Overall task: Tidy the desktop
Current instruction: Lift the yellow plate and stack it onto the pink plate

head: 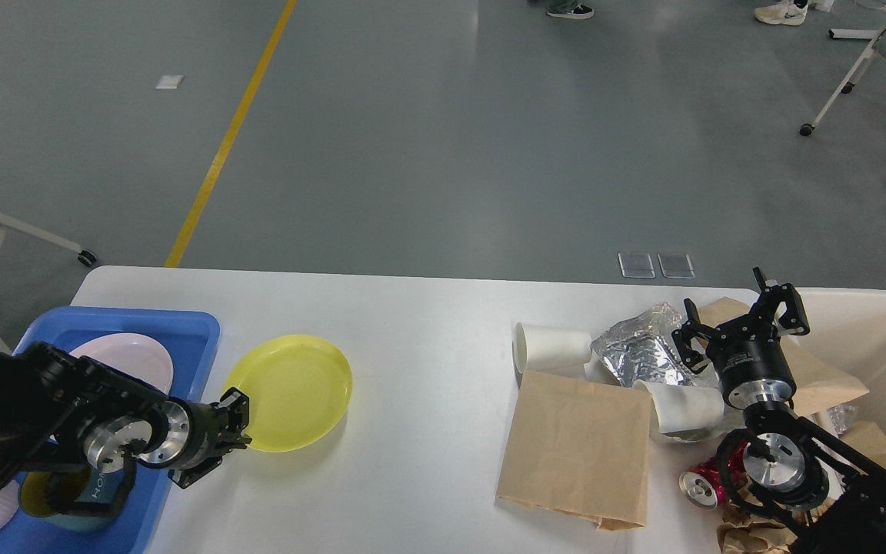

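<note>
The white desktop [420, 323] spans the view. A yellow plate [293, 388] lies on its left part, with its near edge raised a little and a shadow under it. My left gripper [234, 419] is shut on the plate's near-left rim. My right gripper [743, 323] is open and empty above a pile of litter at the right: a crumpled foil sheet [639, 350], a white paper cup [554, 346] on its side, a second squashed cup [681, 408] and a flat brown paper bag [577, 450].
A blue tray [201, 327] at the left edge holds a pink plate [124, 358] and other dishes under my left arm. A beige bin [874, 315] with brown paper stands at the right edge. A red can [701, 486] lies by my right arm.
</note>
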